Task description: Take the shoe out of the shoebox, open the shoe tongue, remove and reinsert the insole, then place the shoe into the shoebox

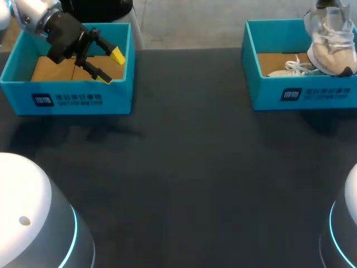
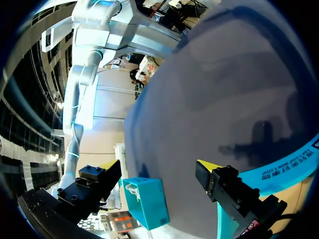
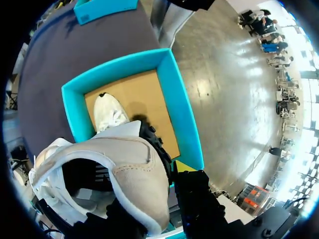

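Dark table (image 1: 189, 167) holds left shoebox (image 1: 67, 99), right shoebox (image 1: 312, 95) (both teal)

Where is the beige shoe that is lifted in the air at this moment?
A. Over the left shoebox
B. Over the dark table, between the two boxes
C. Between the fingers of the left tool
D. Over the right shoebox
D: in the head view the shoe hangs over the right shoebox, in which a second shoe lies, while the left tool is open and empty over the left shoebox.
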